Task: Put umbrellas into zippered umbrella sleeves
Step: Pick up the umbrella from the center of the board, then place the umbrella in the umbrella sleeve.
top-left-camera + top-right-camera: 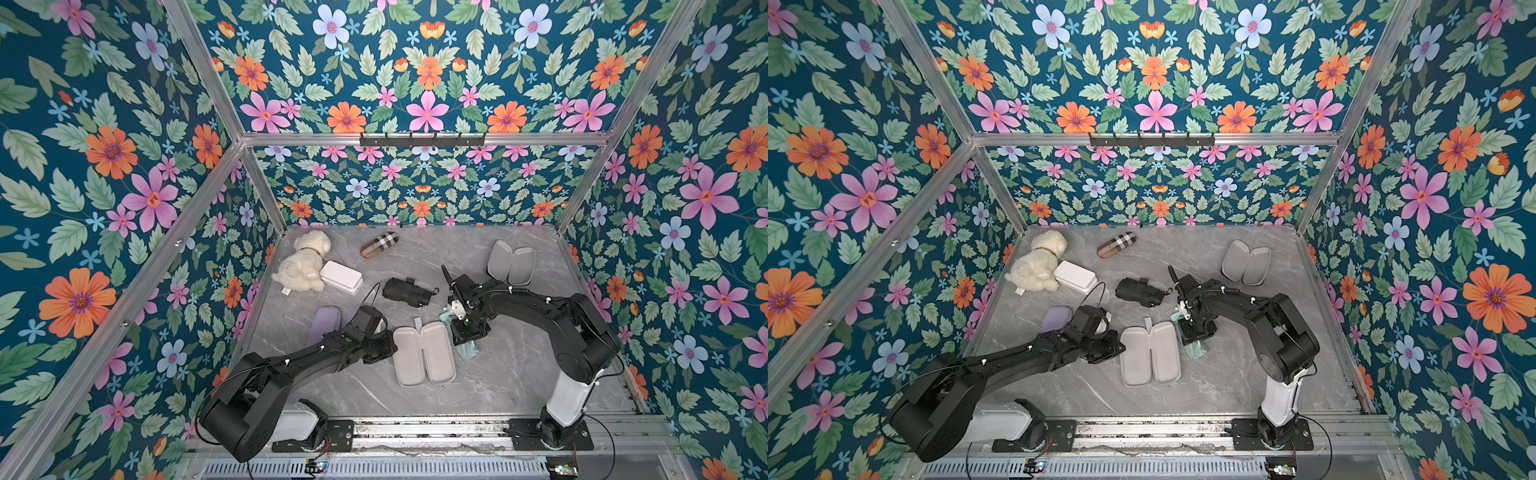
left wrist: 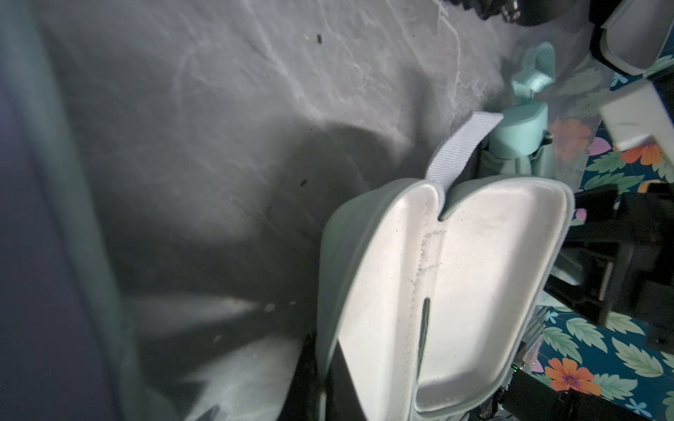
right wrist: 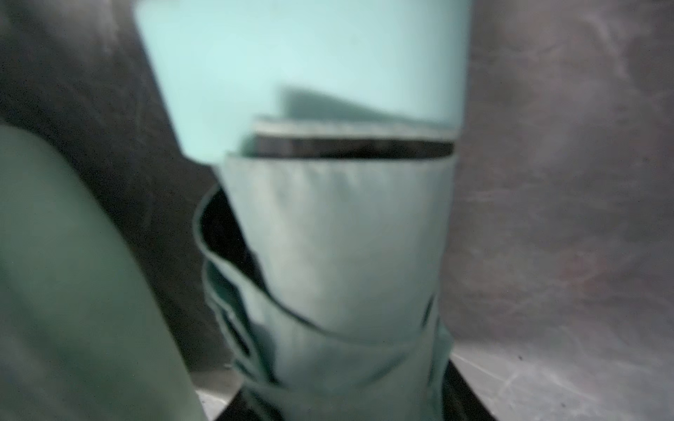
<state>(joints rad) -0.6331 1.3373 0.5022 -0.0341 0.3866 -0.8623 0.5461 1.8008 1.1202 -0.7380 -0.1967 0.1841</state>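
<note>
A mint green zippered umbrella sleeve (image 1: pixel 424 353) (image 1: pixel 1150 353) lies open at mid-table, grey lining up. My left gripper (image 1: pixel 388 347) (image 2: pixel 326 379) is shut on its left rim; the sleeve's wall (image 2: pixel 456 291) sits between the jaws. Just right of it lies the mint green umbrella (image 1: pixel 467 353) (image 3: pixel 346 237), and my right gripper (image 1: pixel 465 337) (image 3: pixel 350 401) is down over it, fingers against the fabric on both sides. A black umbrella (image 1: pixel 407 291) lies behind. Another open sleeve (image 1: pixel 511 262) is at the back right. A lavender sleeve (image 1: pixel 326 322) shows behind my left arm.
A white plush dog (image 1: pixel 303 266) and a white box (image 1: pixel 340 276) sit at the back left. A tan plaid capsule (image 1: pixel 379 245) lies near the back wall. Floral walls enclose the table on three sides.
</note>
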